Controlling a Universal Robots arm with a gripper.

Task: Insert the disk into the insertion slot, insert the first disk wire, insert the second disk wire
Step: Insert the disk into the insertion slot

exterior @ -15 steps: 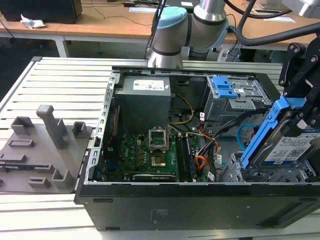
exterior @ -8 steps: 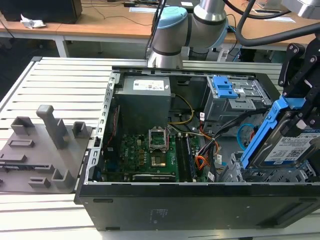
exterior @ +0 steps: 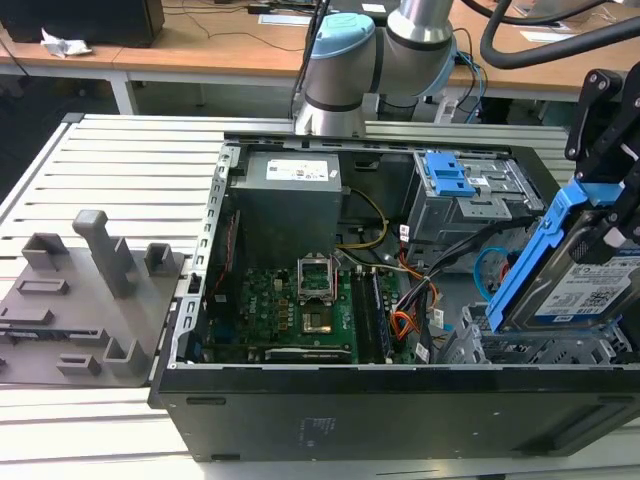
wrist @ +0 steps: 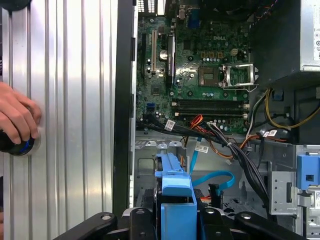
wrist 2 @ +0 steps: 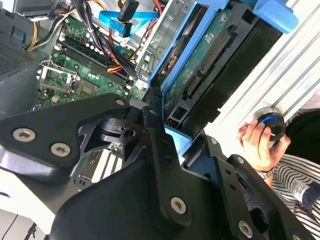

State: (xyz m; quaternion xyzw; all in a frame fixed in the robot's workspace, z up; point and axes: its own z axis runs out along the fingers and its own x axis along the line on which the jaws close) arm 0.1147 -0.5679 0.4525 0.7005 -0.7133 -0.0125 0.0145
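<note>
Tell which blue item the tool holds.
The silver hard drive in the bright blue plastic caddy, not the bay's blue latch or the thin blue cable.

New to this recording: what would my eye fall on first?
The blue-framed disk stands out, tilted in the gripper at the exterior view's right, over the open computer case. The green motherboard lies mid-case; a person's hand grips a knob at the ribbed table.
</note>
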